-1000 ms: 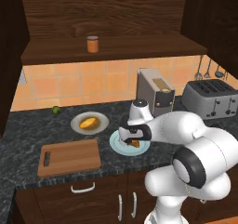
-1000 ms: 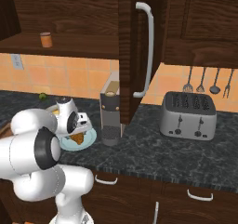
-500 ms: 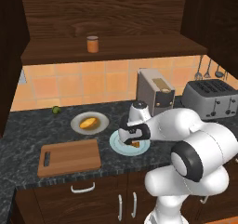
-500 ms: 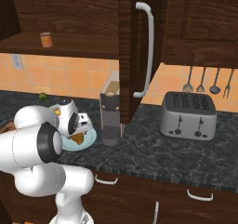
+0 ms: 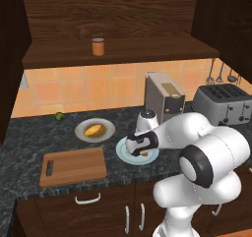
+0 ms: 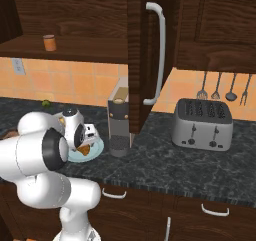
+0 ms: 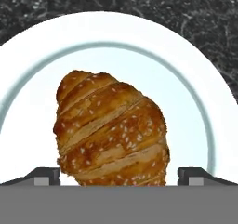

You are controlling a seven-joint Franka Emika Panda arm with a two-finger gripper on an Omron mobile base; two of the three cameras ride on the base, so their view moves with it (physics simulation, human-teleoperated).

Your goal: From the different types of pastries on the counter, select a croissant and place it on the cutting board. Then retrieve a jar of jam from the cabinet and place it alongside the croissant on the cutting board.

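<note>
change: the arm has sunk a little lower over the white plate since a second ago; plates, board and jar sit where they were.
pincer: the pincer [image 7: 119,175] hangs straight over the plate, its two dark tips spread wide to either side of the croissant's near end, gripping nothing; from the left base view the pincer [image 5: 139,151] is low over the plate, whether it touches the pastry i cannot tell.
croissant: the croissant [image 7: 110,131], brown, ridged and seeded, lies in the middle of the white plate [image 7: 116,37]; a corner of it peeks out under the hand [image 5: 144,154].
white plate: on the table [image 5: 29,137], right of the cutting board and just in front of the coffee machine [image 5: 164,98].
bun: a smooth yellow bun [image 5: 93,130] on a grey plate [image 5: 81,134], behind the board and apart from the white plate.
cutting board: the cutting board [image 5: 74,166] lies flat near the table's front edge, slot handle to the left, bare.
jar of jam: the jar of jam [image 5: 98,46] stands upright on the cabinet shelf [image 5: 123,51] above the table.
other: a toaster [image 5: 222,103] at the right end, a small green fruit [image 5: 59,116] by the wall.
</note>
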